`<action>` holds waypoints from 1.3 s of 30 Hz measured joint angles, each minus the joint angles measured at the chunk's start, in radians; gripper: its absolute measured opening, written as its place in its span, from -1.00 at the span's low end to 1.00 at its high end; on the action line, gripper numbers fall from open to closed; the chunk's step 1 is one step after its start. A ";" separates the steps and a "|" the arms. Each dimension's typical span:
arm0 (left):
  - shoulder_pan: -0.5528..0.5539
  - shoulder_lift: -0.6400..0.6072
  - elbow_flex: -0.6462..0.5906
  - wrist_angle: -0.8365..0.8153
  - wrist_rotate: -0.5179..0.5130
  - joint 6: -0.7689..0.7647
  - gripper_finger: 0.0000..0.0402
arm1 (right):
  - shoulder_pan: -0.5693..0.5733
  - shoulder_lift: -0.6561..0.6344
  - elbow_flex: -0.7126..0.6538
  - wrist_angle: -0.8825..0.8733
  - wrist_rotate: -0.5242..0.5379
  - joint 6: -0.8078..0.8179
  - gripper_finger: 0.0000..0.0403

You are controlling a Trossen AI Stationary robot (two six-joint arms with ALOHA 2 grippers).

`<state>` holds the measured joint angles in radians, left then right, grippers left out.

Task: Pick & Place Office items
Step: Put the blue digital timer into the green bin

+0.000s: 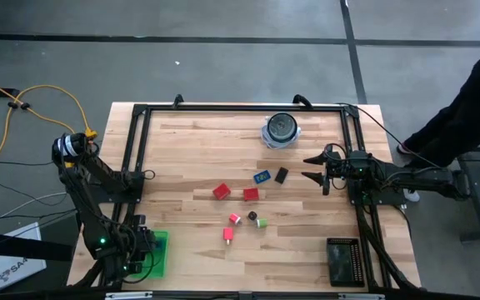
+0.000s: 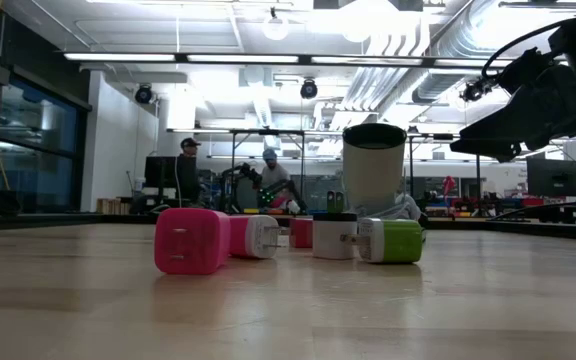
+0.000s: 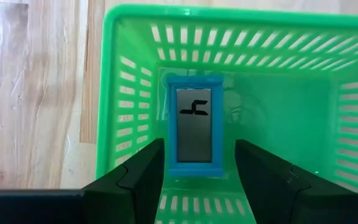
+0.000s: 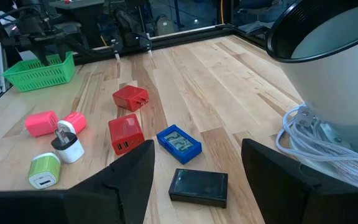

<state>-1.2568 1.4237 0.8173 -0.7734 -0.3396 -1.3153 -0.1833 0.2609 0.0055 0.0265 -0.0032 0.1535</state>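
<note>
A blue rectangle with a grey display [image 3: 195, 127] lies flat on the floor of the green basket [image 3: 129, 81], which stands at the table's near left corner [image 1: 158, 250]. My left gripper [image 3: 199, 168] points down into the basket and is open. Its fingers stand on either side of the rectangle, with a gap showing on each side. Mid-table lie two red blocks [image 1: 221, 191] [image 1: 251, 194], another blue rectangle [image 4: 179, 143], a black one [image 4: 198, 186], and pink [image 2: 192, 241], white [image 4: 69, 148] and green [image 2: 398, 241] plugs. My right gripper [image 1: 313, 167] hovers open near the right edge, holding nothing.
A round white object with a dark top [image 1: 280, 131] and a white cord [image 4: 328, 149] stands at the far middle. A black tray [image 1: 344, 260] lies at the near right corner. Black frame rails [image 1: 136, 150] border the table. People show in the room beyond.
</note>
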 joint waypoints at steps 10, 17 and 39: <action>-0.021 -0.125 0.000 0.001 -0.084 0.060 -0.06 | 0.000 0.000 0.000 0.000 0.000 0.000 0.14; -0.036 -0.182 0.000 0.025 -0.165 0.136 -0.06 | 0.000 0.000 0.000 0.000 0.000 0.000 0.14; 0.373 -0.197 0.000 0.031 -0.162 0.407 -0.06 | 0.000 0.000 0.000 0.000 0.000 0.000 0.14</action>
<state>-0.8842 1.2268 0.8177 -0.7429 -0.5021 -0.9088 -0.1833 0.2607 0.0051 0.0261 -0.0032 0.1535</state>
